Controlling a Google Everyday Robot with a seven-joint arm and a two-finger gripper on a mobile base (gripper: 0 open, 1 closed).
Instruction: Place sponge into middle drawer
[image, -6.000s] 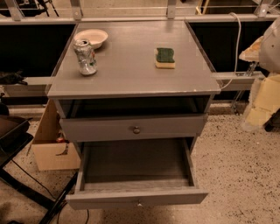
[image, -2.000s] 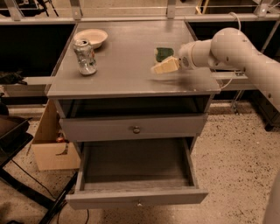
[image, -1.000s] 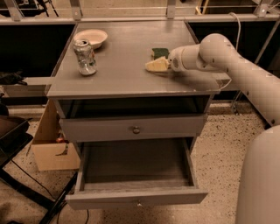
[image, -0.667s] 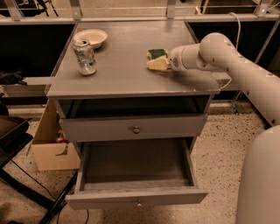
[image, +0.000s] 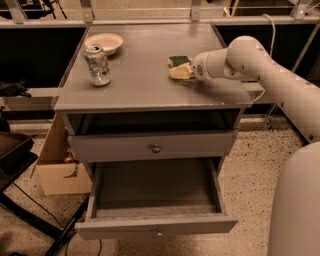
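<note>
The sponge (image: 178, 61), dark green on top, lies on the grey cabinet top (image: 140, 80) right of centre. My gripper (image: 182, 73) reaches in from the right at the end of the white arm (image: 250, 60). Its pale tip sits right at the sponge's near side and hides the sponge's lower part. The middle drawer (image: 125, 229) is pulled out wide open, and its inside shows empty. The grey knobbed drawer front (image: 156, 148) above it is shut.
A crumpled drink can (image: 97, 65) and a pale bowl (image: 104, 42) stand on the cabinet top at the left. A cardboard box (image: 60, 167) and black chair legs (image: 25, 210) are on the floor to the left. My white body (image: 300, 210) fills the lower right.
The arm has swung in from the far right across the cabinet top to the sponge. The sponge sits a little further left than before. In the last second the gripper has moved a little.
</note>
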